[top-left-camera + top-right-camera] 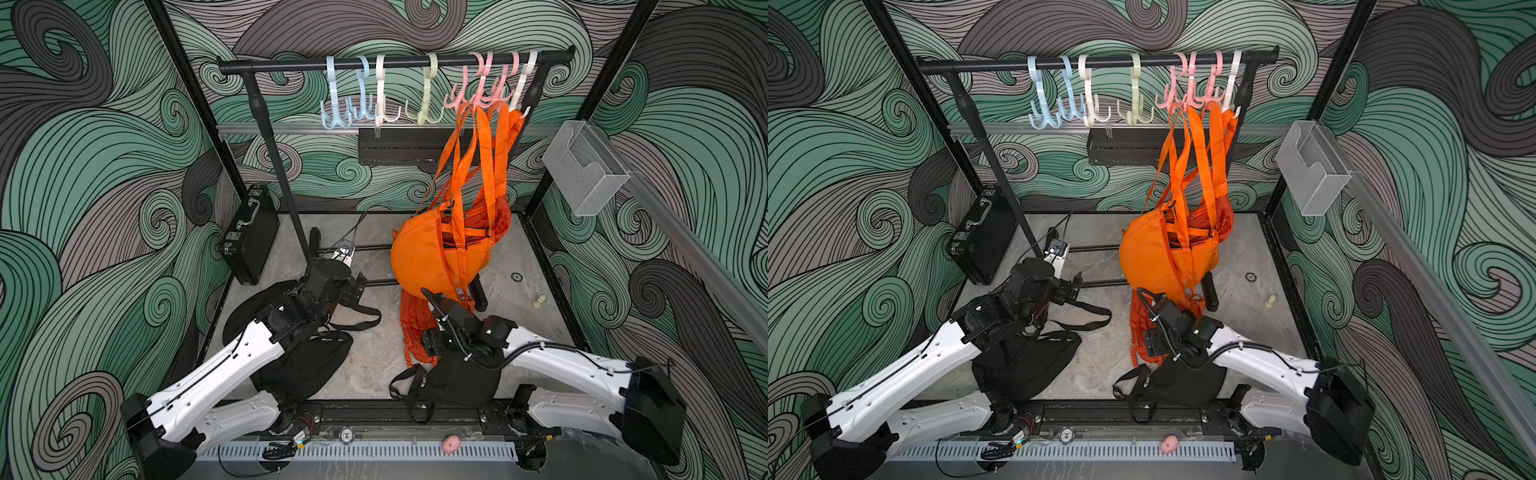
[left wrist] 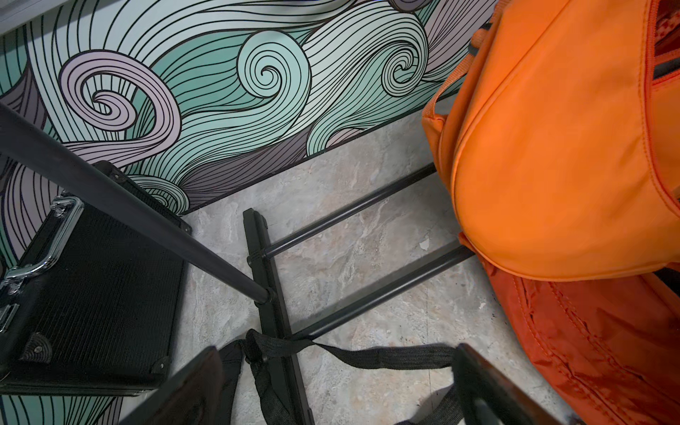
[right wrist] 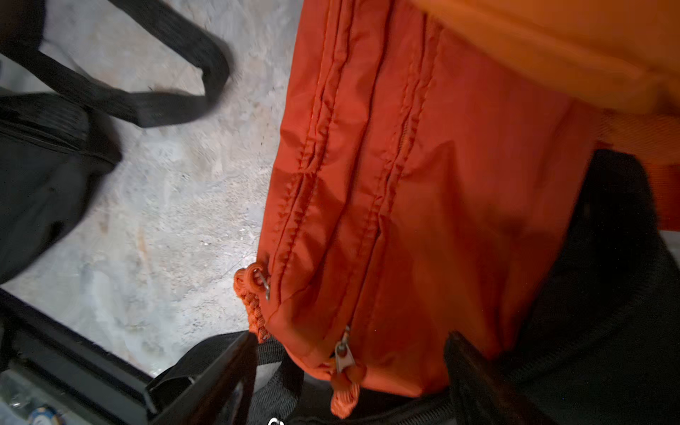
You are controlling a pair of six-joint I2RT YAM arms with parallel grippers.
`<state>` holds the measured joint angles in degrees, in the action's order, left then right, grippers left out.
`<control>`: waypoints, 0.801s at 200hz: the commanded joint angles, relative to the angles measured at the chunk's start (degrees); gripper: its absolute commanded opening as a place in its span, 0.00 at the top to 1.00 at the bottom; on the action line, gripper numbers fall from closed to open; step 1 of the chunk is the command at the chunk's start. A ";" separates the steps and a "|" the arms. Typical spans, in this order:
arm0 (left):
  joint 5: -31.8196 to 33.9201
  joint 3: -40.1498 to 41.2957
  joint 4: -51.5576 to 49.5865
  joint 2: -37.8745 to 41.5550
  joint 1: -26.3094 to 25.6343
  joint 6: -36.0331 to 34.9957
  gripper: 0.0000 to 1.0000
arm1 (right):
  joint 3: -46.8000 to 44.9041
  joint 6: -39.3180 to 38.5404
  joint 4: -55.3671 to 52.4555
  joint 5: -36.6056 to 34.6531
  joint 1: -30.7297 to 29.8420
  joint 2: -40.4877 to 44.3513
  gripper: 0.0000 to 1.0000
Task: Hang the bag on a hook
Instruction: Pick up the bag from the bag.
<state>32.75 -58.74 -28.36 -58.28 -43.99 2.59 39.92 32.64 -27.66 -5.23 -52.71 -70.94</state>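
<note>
There it was: the orange bag [image 1: 432, 253] hung by its straps [image 1: 469, 166] from the pink hooks [image 1: 482, 95] at the right end of the rail [image 1: 291, 64]. The straps ran straight up and the rounded belly sagged low, facing my arms. Beneath it the red-orange bag [image 3: 423, 184] lay flat on the floor [image 1: 374, 353]. Its long axis ran from my side back toward the rack, the far end was tucked under the hanging one, and the zipper pulls [image 3: 344, 355] pointed at me. My right gripper [image 3: 352, 336] sat right over that near end, jaws spread wide with the cloth between them. The picture was blurred, and I couldn't tell whether the fingers [image 3: 235, 371] touched the cloth. My left gripper [image 2: 338, 353] was wide apart too, holding nothing, poised above a black strap [image 2: 386, 355] on the floor.
</note>
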 commanded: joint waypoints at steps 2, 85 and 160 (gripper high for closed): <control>2.35 0.46 2.14 1.41 0.31 -0.12 0.01 | 0.60 1.49 4.76 -3.80 -0.55 -4.32 0.20; 8.55 1.56 3.63 3.32 0.39 -1.45 0.03 | 12.02 0.48 10.10 5.10 -11.81 -23.57 0.84; 17.46 3.91 7.20 6.97 0.59 -2.69 0.04 | 28.42 -2.42 4.67 10.03 -15.86 -20.30 1.00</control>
<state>47.20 -55.16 -23.73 -52.64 -43.88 0.73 65.84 31.48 -19.70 4.03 -69.25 -94.59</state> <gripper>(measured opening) 0.964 0.057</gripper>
